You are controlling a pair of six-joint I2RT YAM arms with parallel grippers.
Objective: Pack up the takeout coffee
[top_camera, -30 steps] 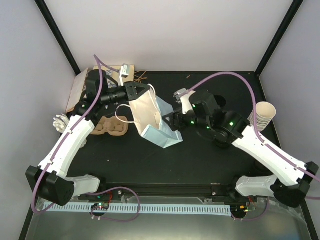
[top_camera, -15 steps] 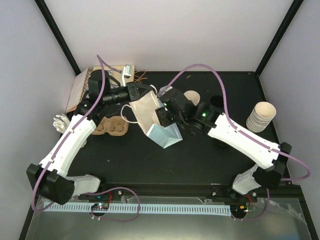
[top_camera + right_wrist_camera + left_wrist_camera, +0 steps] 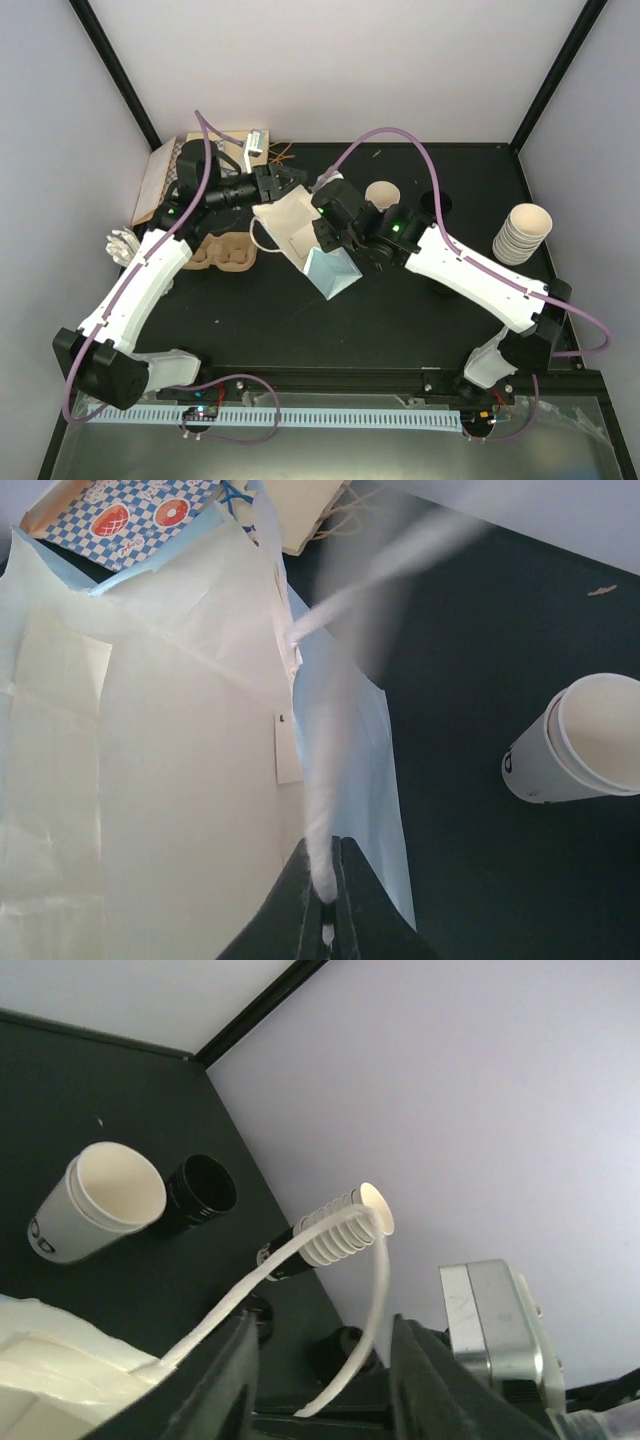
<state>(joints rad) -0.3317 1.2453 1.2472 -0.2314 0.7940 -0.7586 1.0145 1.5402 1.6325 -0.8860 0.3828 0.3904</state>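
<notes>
The light blue paper bag [image 3: 328, 270] leans at the table's middle, its cream inside [image 3: 150, 780] facing up. My right gripper [image 3: 322, 215] [image 3: 325, 905] is shut on one white handle strip at the bag's mouth. At the bag's far left corner my left gripper [image 3: 280, 183] [image 3: 325, 1360] is open; the other handle loop [image 3: 375, 1290] hangs loose at the bag's left side. A white takeout coffee cup [image 3: 383, 193] [image 3: 100, 1200] [image 3: 580, 740] stands lidless behind the bag, and a black cup stands beside it.
The brown cardboard cup carrier [image 3: 222, 252] lies left of the bag under the left arm. A stack of paper cups [image 3: 522, 232] [image 3: 345, 1230] stands at the right. A flat box with a doughnut print [image 3: 160, 180] [image 3: 130, 510] leans in the back left corner.
My right arm swung left to the bag and shut on its handle. My left gripper opened, letting go of the same handle. The bag's mouth shifted a little left.
</notes>
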